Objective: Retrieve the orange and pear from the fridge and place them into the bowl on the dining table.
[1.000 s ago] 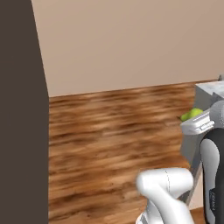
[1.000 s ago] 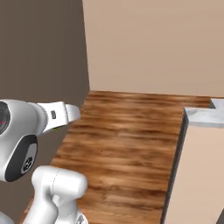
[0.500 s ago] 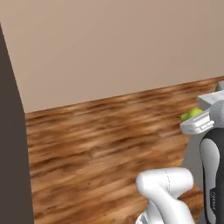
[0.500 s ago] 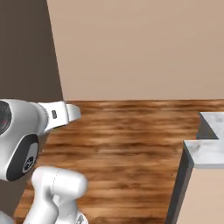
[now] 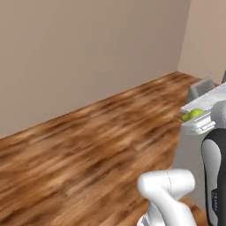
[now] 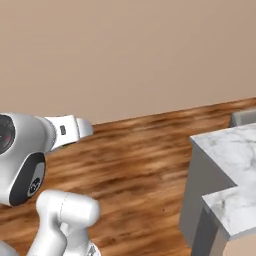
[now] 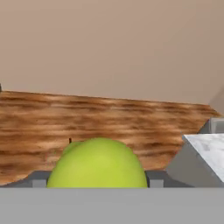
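The gripper (image 7: 97, 183) is closed around the pear (image 7: 97, 162). In the hand view the yellow-green fruit sits between the two finger tips (image 7: 38, 183), one at each lower flank, and a short dark stem shows at its upper left. The jaws stand part-way apart, held at the width of the fruit.

In the left base view the pear (image 5: 193, 115) appears as a small green patch at the right edge, resting against the white end of the hand just above the dark forearm (image 5: 214, 176). The white elbow joint (image 5: 167, 185) rises from the lower right.

In the right base view the arm (image 6: 27, 150) enters from the lower left, with a white link pointing right over the floor.

The wooden floor (image 5: 88, 154) runs from the robot to a plain beige wall (image 5: 88, 53). A white, grey-veined marble top (image 6: 227, 150) on a grey base stands at the right of the right base view, well apart from the arm; its near corner also shows at the right of the hand view. Whether this top is the dining table cannot be told.
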Robot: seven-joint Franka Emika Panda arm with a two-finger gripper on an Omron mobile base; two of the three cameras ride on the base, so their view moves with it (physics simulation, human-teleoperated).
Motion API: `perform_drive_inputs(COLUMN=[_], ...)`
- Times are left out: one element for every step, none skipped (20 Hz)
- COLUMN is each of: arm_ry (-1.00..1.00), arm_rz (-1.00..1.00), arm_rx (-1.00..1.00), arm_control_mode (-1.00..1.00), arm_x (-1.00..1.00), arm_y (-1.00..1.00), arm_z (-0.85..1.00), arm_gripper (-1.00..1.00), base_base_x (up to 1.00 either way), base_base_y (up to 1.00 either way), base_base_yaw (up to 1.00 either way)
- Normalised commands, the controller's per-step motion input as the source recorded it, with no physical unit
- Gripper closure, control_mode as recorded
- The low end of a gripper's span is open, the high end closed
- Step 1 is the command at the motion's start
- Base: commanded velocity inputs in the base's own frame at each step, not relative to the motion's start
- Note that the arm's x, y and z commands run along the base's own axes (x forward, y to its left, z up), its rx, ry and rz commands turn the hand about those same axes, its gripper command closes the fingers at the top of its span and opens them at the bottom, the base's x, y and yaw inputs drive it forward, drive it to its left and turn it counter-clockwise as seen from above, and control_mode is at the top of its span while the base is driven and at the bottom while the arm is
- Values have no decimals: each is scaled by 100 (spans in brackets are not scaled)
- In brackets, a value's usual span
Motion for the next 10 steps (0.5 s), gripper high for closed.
perform_drive_inputs(arm_ry=[0, 0, 0, 0, 0, 0, 0, 0, 0, 0], arm_rz=[0, 0, 0, 0, 0, 0, 0, 0, 0, 0], arm_rx=[0, 0, 0, 0, 0, 0, 0, 0, 0, 0], arm_control_mode=[100, 100, 100, 100, 100, 100, 100, 100, 100, 100], arm_x=[0, 0, 0, 0, 0, 0, 0, 0, 0, 0], arm_y=[0, 0, 0, 0, 0, 0, 0, 0, 0, 0], arm_z=[0, 0, 0, 0, 0, 0, 0, 0, 0, 0], arm_gripper=[100, 100, 100, 100, 100, 100, 100, 100, 100, 100], base_base_x=[100, 100, 100, 100, 100, 100, 100, 100, 100, 100], base_base_y=[-6, 0, 0, 0, 0, 0, 1, 16, 21, 24], base_base_yaw=[-62, -66, -68, -68, -68, -67, -66, -66, -65, -64])
